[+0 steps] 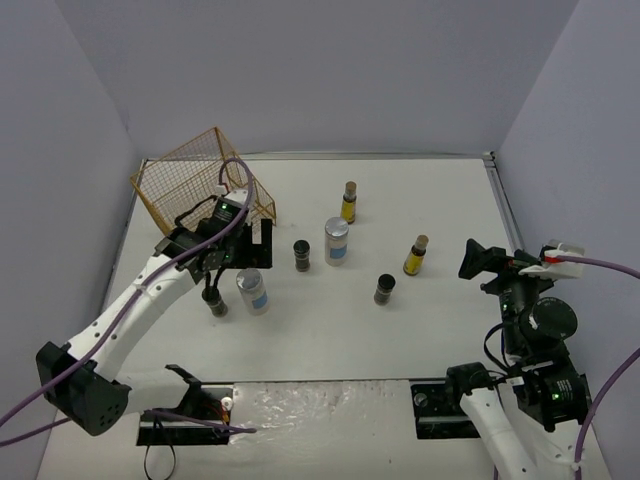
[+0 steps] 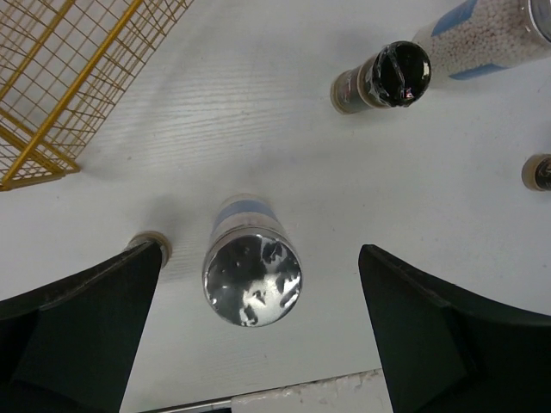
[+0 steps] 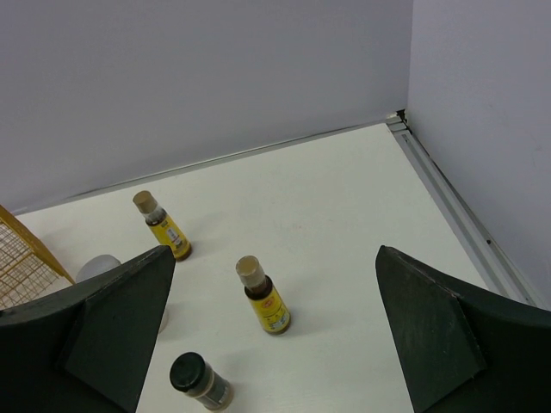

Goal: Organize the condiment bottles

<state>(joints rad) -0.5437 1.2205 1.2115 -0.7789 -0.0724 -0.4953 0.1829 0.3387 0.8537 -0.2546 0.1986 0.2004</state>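
My left gripper (image 1: 240, 262) is open and hovers above a silver-lidded white bottle with a blue label (image 1: 253, 290), which stands between the fingers in the left wrist view (image 2: 252, 280). A dark jar (image 1: 215, 300) stands just left of it, half hidden by my left finger (image 2: 151, 246). A second silver-lidded bottle (image 1: 336, 240) and a dark jar (image 1: 301, 254) stand mid-table. Another dark jar (image 1: 384, 288) and two yellow bottles (image 1: 348, 201) (image 1: 416, 254) stand further right. My right gripper (image 1: 468, 258) is open and empty, raised at the right.
The gold wire rack (image 1: 200, 180) lies tilted at the back left, close to my left arm; its corner shows in the left wrist view (image 2: 69, 77). Grey walls close the table at the back and both sides. A metal rail (image 3: 456, 198) runs along the right edge.
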